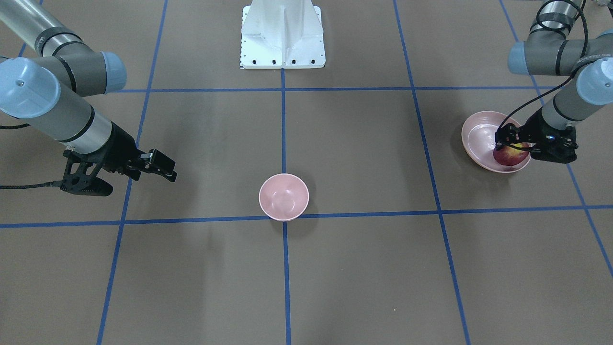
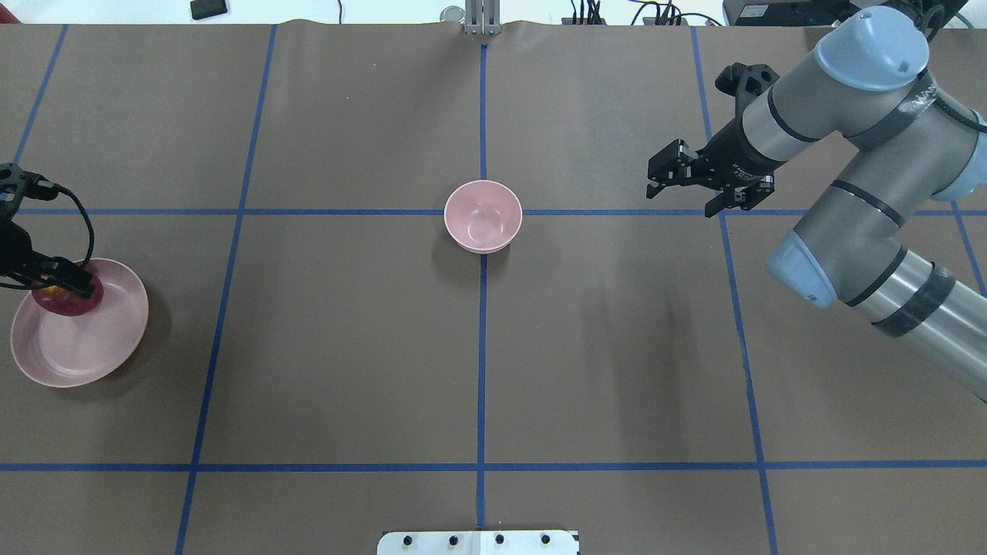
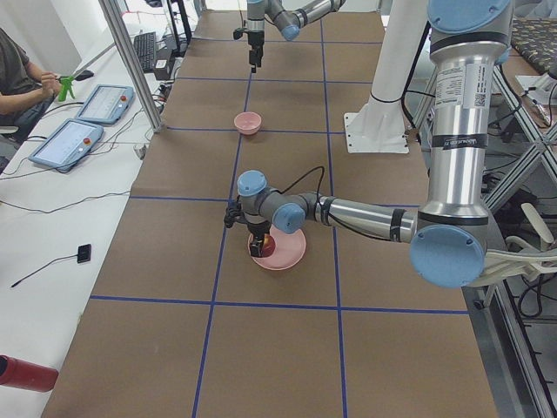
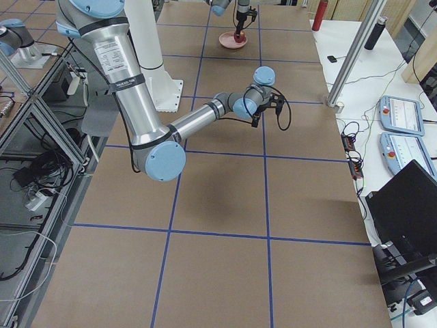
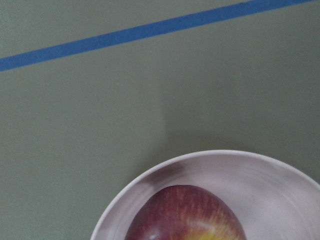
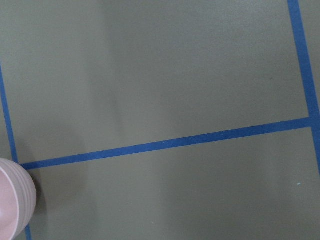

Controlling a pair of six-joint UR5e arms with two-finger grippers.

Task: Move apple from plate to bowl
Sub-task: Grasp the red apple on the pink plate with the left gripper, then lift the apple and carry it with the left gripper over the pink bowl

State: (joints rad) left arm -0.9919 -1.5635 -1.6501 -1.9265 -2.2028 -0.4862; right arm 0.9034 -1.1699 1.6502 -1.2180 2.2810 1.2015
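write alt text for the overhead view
The left hand is down at a red apple on a pink plate at the far left. A pink bowl sits empty at centre, and the right hand hovers off to its right.

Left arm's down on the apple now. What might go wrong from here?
1. The apple sits near the rim of the plate, under the left gripper; the fingers may catch the rim and drag the plate.
2. Whether the fingers are shut is unclear; the round apple may slip on lifting.
3. The bowl looks barely wider than the apple, so an off-centre release may bounce out.
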